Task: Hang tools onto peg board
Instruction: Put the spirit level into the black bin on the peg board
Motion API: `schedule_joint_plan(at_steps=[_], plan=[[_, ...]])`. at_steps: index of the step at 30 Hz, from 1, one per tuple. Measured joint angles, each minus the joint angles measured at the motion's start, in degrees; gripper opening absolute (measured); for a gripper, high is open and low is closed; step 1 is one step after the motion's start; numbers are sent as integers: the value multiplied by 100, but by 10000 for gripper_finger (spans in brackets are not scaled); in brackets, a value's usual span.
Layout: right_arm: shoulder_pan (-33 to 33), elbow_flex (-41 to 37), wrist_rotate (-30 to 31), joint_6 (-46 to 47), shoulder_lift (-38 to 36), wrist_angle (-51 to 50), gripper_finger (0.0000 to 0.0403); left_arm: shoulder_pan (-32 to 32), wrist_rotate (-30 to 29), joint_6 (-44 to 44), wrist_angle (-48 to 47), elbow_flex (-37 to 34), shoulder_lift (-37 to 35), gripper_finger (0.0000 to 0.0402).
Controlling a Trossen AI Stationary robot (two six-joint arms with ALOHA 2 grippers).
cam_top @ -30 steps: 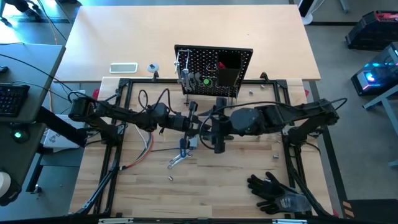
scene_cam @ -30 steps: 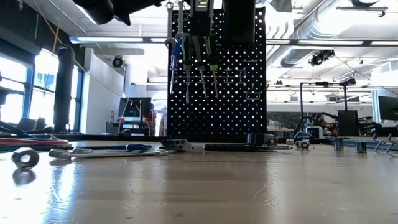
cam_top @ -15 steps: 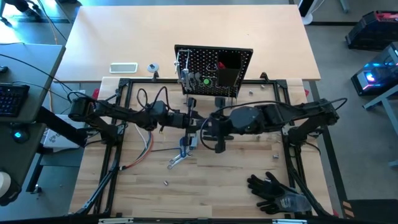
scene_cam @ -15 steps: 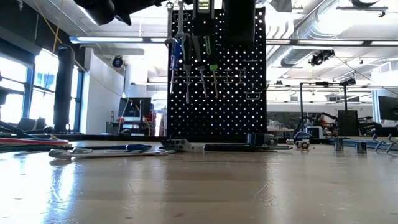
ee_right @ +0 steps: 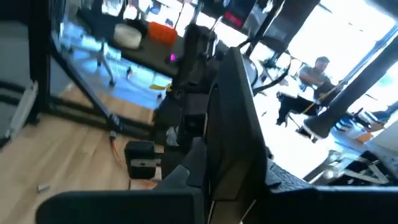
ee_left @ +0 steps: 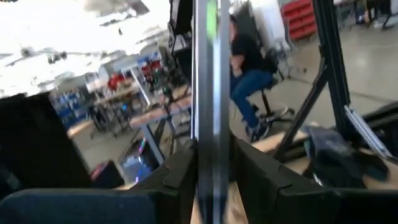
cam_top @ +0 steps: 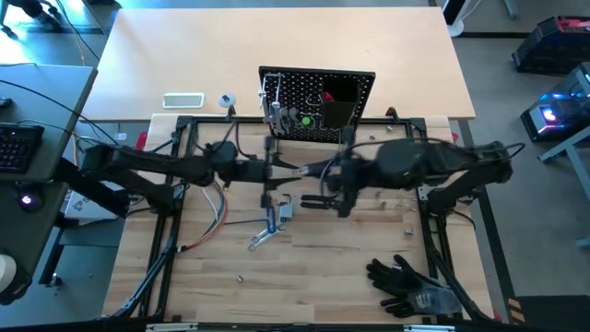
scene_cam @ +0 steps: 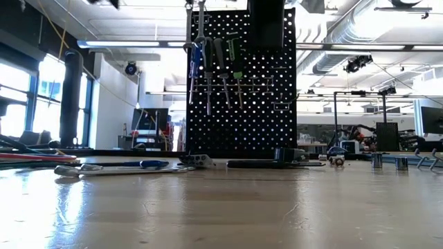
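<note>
step: hang bar | black-silver bar point(ee_right: 227, 124) in air over surface centre, short of peg board point(scene_cam: 270, 104) at far edge | R gripper point(ee_right: 227, 177) pinching bar | L gripper point(ee_left: 211, 168) at bar, grip can't tell | tip, I reckon: L clears fully, then R lines bar w/ free peg, slow.

The peg board point(cam_top: 317, 107) stands upper centre in the high view, at the far edge of the tabletop point(cam_top: 304, 281). Tools point(scene_cam: 214, 66) hang on its left part; a bin point(cam_top: 339, 103) sits on its right part. Below the board, the left hand point(cam_top: 268, 173) and right hand point(cam_top: 313, 200) meet at frame centre. A wrench point(cam_top: 263, 237) lies just below them on the tabletop. Gloves point(cam_top: 410, 286) lie at the lower right. A cable bundle point(cam_top: 205, 232) lies left of the wrench.
</note>
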Motion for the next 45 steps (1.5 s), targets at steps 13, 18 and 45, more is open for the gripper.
schedule_joint_plan(at_steps=[13, 18, 45], plan=[[-734, 1354, 530, -806, -592, -474, 35, -262, 1028, -599, -3891, -48, -2651, 94], [-1819, 1790, -42, -329, -578, -1290, 35, -443, 1004, -1182, -4794, -30, -3437, 95], [-3665, 1796, -2016, 321, -342, -1732, 35, -4134, -401, -4688, -4847, -2205, -2167, 178]])
